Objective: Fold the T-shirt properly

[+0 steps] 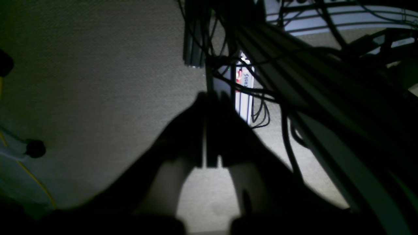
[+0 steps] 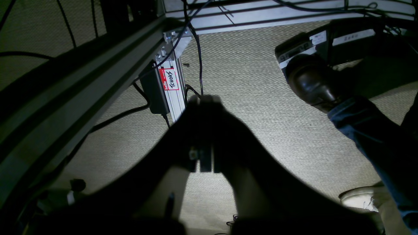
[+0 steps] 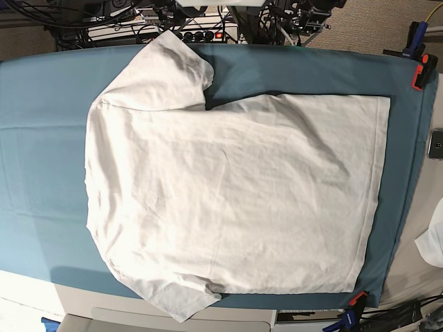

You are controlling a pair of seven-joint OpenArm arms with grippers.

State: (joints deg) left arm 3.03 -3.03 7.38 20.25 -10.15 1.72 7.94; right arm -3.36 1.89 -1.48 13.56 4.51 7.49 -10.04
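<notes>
- A white T-shirt [image 3: 235, 200] lies spread flat and unfolded across the teal cover [image 3: 41, 138] of the worktop, seen from the base camera; its collar end is toward the picture's left and its hem toward the right.
- One sleeve [image 3: 166, 69] reaches toward the far edge, the other [image 3: 176, 297] hangs over the near edge (both still spread out, neither tucked in).
- No fold shows anywhere in the cloth, only wrinkles; by this view the whole job is still to come: sleeves in, sides over, body doubled.
- Neither arm appears above the worktop. Both wrist cameras look down at the carpet [image 2: 261, 114], cables and frame rails beneath the rig.
- The left gripper [image 1: 212, 98] hangs over the floor with its fingers pressed together, gripping nothing.
- The right gripper [image 2: 205, 101] does likewise, fingers closed and empty; a person's dark shoe [image 2: 310, 81] stands on the carpet nearby.
- A small white cloth scrap [image 3: 432, 242] sits at the right edge, well apart from the shirt.
- Orange clamps [image 3: 419, 72] pin the cover's corners.
</notes>
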